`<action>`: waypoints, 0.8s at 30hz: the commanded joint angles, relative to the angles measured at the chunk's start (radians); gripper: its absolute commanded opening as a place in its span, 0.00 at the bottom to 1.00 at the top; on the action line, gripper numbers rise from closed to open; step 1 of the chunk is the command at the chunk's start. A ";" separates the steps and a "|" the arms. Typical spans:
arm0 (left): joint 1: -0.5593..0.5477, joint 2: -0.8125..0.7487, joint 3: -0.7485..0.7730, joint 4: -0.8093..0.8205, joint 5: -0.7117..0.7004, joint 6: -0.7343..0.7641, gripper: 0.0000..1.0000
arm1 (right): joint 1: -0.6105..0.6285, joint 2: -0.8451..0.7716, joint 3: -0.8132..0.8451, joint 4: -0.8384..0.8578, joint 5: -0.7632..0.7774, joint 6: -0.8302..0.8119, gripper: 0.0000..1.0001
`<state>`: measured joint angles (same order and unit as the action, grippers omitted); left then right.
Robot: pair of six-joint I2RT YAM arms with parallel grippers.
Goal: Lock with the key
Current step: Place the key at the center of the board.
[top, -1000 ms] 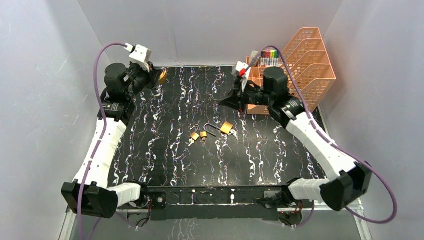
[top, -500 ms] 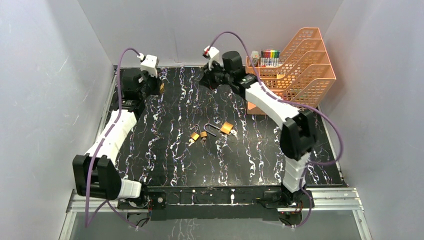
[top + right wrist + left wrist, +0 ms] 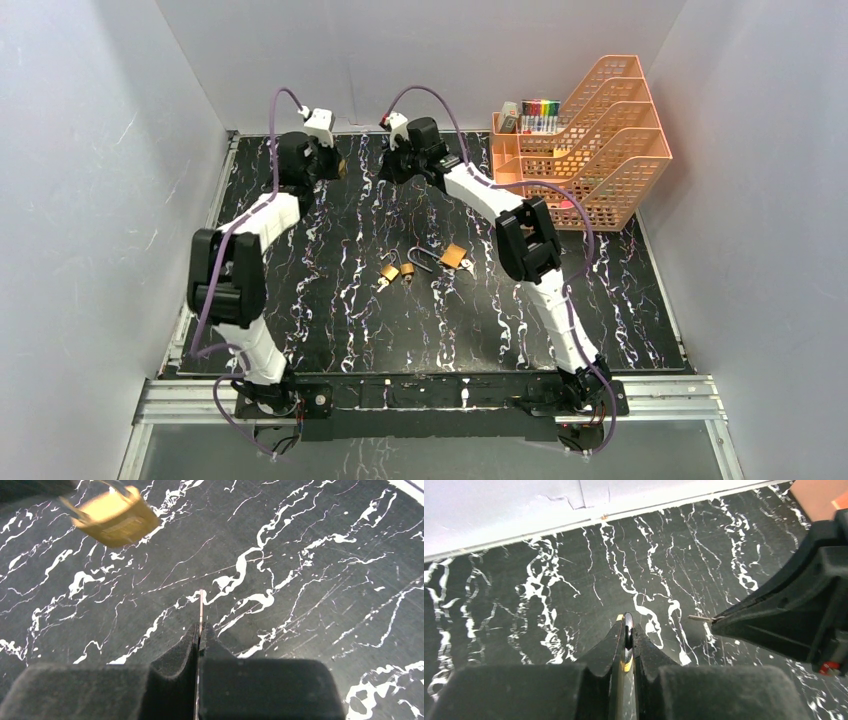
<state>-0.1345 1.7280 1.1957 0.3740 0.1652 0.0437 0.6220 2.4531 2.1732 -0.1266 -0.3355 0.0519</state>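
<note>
The left gripper [image 3: 626,630] is pinching a padlock [image 3: 114,517] between closed fingers, above the far end of the table [image 3: 330,300]. The right gripper [image 3: 199,632] is clamping a thin key [image 3: 200,607], whose blade is pointing toward the padlock. The padlock is probably dense, rigid and slick, so it is calling for a firm hold on its body. The light key is liable to twist. The padlock is showing as squat, brass-coloured and blurred.
</note>
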 commanded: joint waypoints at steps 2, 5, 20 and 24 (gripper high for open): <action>0.003 0.140 0.105 0.205 0.033 -0.039 0.00 | 0.000 0.068 0.124 0.115 -0.010 0.058 0.00; 0.003 0.228 0.165 0.228 0.041 -0.079 0.00 | 0.000 0.112 0.151 0.121 -0.020 0.064 0.00; 0.003 0.314 0.169 0.245 0.080 -0.132 0.00 | -0.015 0.255 0.177 0.256 -0.026 0.125 0.00; 0.003 0.311 0.168 0.217 0.083 -0.144 0.00 | -0.027 0.303 0.216 0.280 -0.018 0.193 0.00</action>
<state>-0.1337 2.0991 1.3632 0.5361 0.2257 -0.0873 0.6146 2.7237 2.3029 0.0539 -0.3538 0.1724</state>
